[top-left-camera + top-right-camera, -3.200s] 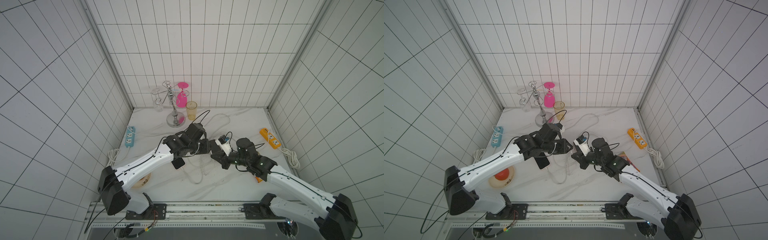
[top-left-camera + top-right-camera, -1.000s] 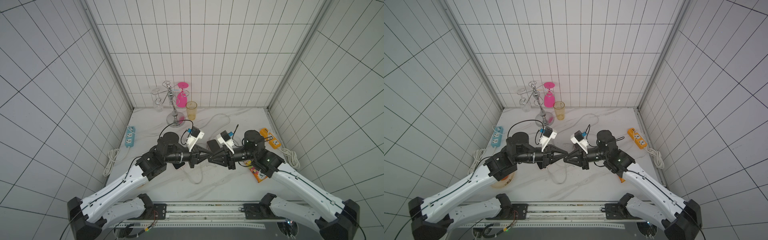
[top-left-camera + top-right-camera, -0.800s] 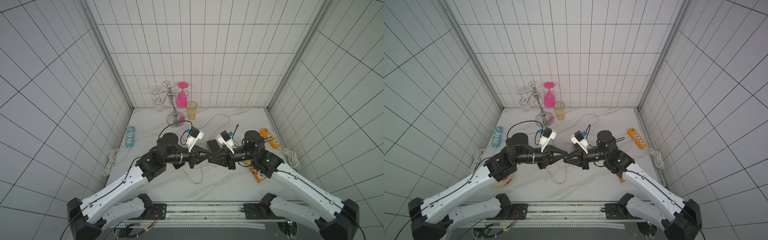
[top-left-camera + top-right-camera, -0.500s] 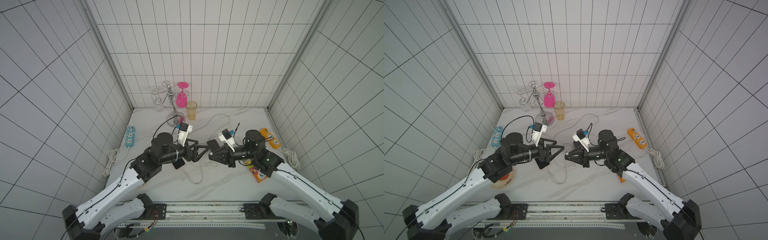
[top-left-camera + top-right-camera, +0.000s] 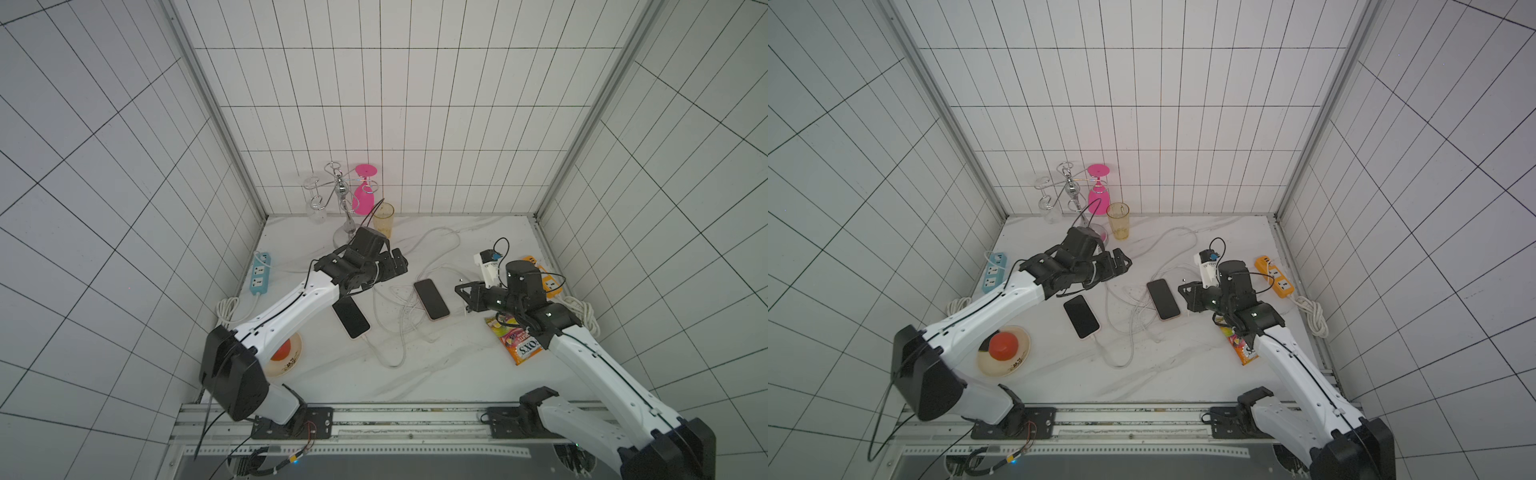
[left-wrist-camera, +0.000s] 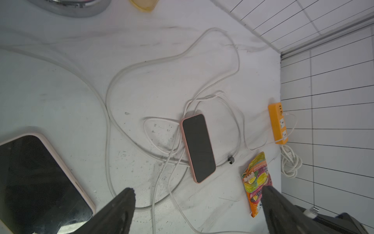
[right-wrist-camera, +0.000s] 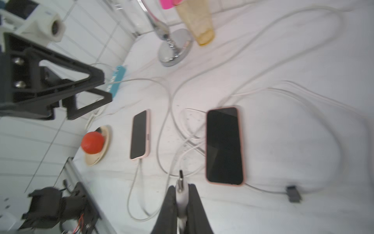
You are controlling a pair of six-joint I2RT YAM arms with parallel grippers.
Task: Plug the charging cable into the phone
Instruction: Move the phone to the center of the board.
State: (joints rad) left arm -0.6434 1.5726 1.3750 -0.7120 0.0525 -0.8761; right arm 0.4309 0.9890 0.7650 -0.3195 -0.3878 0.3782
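Right claw [image 7: 181, 187] clamped on white cable plug [image 7: 180, 177], metal tip sticking out, high above surface, off right long side of pink-cased phone [image 7: 224, 144]. Phone lies face up on surface [image 5: 436, 374], atop tangled cords [image 5: 399, 328]. Left claw [image 6: 197, 191] spread wide, empty, hovering. Second phone [image 5: 352, 318] beside, cable already in.

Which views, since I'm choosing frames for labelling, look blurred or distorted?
Right wrist view: smeared throughout, the cables at the right worst, though the cable plug in the right gripper is readable. Left wrist view: sharp on the pink-cased phone, soft on the fingers of the left gripper. Both top views: sharp, evenly lit, faint shadows, tiled walls splayed by the wide angle.
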